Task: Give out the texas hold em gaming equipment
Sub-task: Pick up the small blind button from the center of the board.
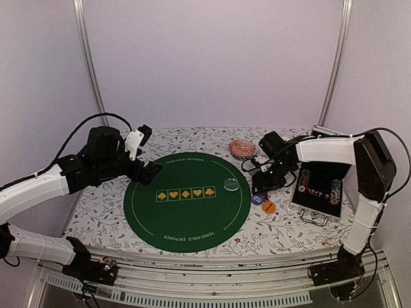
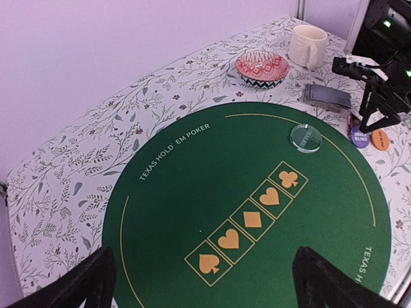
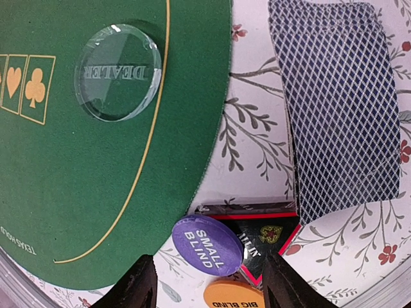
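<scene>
The purple small blind button (image 3: pixel 207 242) leans on the black-and-red triangular marker (image 3: pixel 268 232), with the orange big blind button (image 3: pixel 234 296) just below it. My right gripper (image 3: pixel 215 285) stands open above them, one finger on each side and touching neither. The grey-blue-backed deck of cards (image 3: pixel 337 109) lies beyond on the cloth. A pale-green dealer button (image 3: pixel 117 72) rests on the green poker mat (image 1: pixel 186 218) near its right edge. My left gripper (image 2: pixel 205 289) hovers wide open over the mat's left side, with nothing between its fingers. Striped chip stacks sit in the open case (image 1: pixel 319 186).
A pink-patterned bowl (image 2: pixel 262 68) and a cream mug (image 2: pixel 307 46) stand at the back of the floral tablecloth. The open metal case lies at the right edge, its handle (image 1: pixel 314 218) facing the front. The right gripper (image 2: pixel 379 109) shows beside the deck (image 2: pixel 327 96).
</scene>
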Controlling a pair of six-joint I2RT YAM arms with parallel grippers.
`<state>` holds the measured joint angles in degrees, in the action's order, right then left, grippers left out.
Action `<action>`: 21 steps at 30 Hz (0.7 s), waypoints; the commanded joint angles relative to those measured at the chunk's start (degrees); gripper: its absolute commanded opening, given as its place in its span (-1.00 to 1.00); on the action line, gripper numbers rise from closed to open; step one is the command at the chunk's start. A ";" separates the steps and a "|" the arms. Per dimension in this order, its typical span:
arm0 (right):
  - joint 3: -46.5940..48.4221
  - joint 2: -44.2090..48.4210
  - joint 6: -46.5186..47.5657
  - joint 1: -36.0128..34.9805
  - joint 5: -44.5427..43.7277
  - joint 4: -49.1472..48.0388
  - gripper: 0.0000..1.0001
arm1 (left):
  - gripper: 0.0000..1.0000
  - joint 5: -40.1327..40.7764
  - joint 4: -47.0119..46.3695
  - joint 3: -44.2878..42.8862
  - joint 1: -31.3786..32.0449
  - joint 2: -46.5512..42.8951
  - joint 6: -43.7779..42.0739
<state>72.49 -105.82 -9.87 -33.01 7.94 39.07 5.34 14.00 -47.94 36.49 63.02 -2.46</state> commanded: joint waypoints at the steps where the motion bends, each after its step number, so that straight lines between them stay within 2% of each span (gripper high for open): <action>1: -1.72 3.03 -1.27 -0.26 1.47 -3.46 0.14 | 0.96 -5.18 -1.28 0.66 -0.54 0.30 -0.88; 6: -3.87 3.90 -1.20 0.68 4.18 -5.56 0.06 | 0.92 -14.45 -3.58 1.02 0.39 0.71 -1.19; 11: -7.73 6.62 -1.16 2.72 7.04 -8.23 0.04 | 0.87 -14.10 -5.15 -1.80 7.96 4.88 -3.19; 16: -13.22 11.55 -0.99 5.42 10.16 -11.94 0.05 | 0.96 -7.73 -5.10 -10.58 18.01 18.42 -6.40; 21: -17.58 15.32 -0.21 8.06 11.73 -13.71 0.06 | 0.96 -8.59 -4.34 -24.11 21.68 37.04 -8.26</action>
<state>57.58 -93.65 -10.70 -26.70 16.93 28.60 -3.84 9.67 -64.05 56.27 89.43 -7.94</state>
